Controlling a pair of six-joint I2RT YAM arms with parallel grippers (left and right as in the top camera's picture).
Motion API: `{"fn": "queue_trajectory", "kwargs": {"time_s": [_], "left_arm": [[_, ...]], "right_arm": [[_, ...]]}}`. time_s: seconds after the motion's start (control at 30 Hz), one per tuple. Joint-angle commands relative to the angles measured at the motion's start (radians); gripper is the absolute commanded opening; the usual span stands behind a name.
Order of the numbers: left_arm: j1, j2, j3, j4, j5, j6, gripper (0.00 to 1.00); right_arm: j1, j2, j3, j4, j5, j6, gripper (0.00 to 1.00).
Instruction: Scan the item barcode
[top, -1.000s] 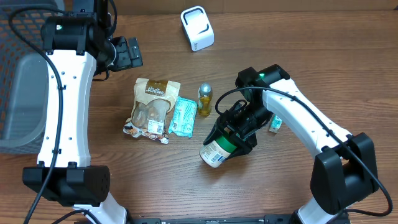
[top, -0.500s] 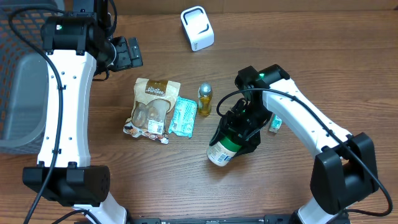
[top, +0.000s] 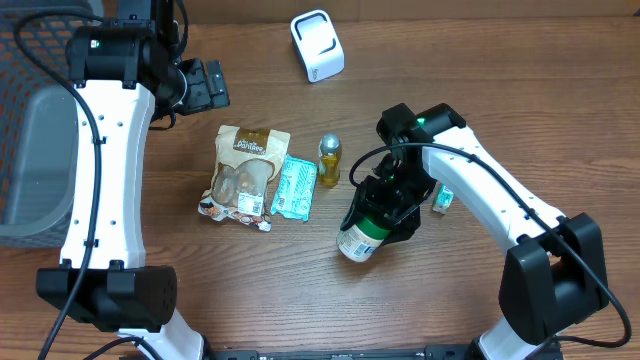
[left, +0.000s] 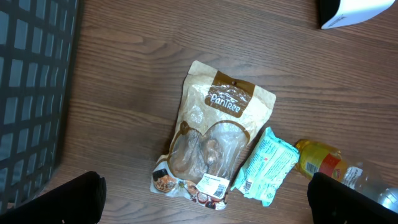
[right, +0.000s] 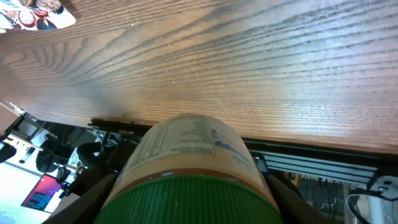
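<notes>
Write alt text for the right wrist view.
A green-lidded jar fills the lower frame, held by the right gripper, its printed label facing the camera. Behind it lies the wooden table, with a snack bag corner at top left.

Left pincer (top: 205, 86) wide open, aloft; right pincer (top: 388, 212) clamping jar (top: 358, 241).

bottle (top: 329, 160) crowds jar (top: 357, 243), open table (top: 260, 290) in front

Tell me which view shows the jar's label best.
Right wrist: the jar fills the frame, its printed label facing the camera. Overhead shows the jar small and partly covered; left wrist misses it.
</notes>
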Motion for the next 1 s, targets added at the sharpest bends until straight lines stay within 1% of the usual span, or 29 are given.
{"fn": "queue_trajectory", "kwargs": {"time_s": [0.0, 0.23, 0.4, 0.53, 0.6, 0.63, 0.7, 0.73, 0.83, 0.97], "left_arm": [[-0.003, 0.002, 0.015, 0.001, 0.005, 0.011, 0.99], [-0.003, 0.002, 0.015, 0.001, 0.005, 0.011, 1.00], [-0.003, 0.002, 0.015, 0.001, 0.005, 0.011, 1.00], [-0.003, 0.002, 0.015, 0.002, 0.005, 0.011, 1.00], [-0.003, 0.002, 0.015, 0.001, 0.005, 0.011, 1.00], [-0.003, 0.002, 0.015, 0.001, 0.005, 0.011, 1.00], [-0.003, 0.002, 0.015, 0.002, 0.005, 0.011, 0.99], [-0.003, 0.002, 0.015, 0.002, 0.005, 0.011, 1.00], [-0.003, 0.002, 0.015, 0.002, 0.005, 0.011, 1.00], [-0.003, 0.002, 0.015, 0.002, 0.005, 0.011, 1.00]], "right_arm": [[0.002, -0.006, 0.028, 0.011, -0.009, -0.005, 0.47], [0.002, -0.006, 0.028, 0.018, -0.020, 0.003, 0.46], [0.002, -0.006, 0.028, 0.021, -0.096, 0.003, 0.45], [-0.003, -0.006, 0.028, 0.081, -0.107, 0.003, 0.46], [-0.010, -0.006, 0.028, 0.124, -0.065, 0.000, 0.45], [-0.014, -0.006, 0.028, 0.154, -0.021, -0.014, 0.43], [-0.025, -0.006, 0.028, 0.225, 0.091, -0.055, 0.25], [-0.031, -0.006, 0.028, 0.250, 0.158, -0.061, 0.18], [-0.050, -0.006, 0.028, 0.291, 0.299, -0.061, 0.17], [-0.083, -0.006, 0.028, 0.335, 0.416, -0.061, 0.17]]}}
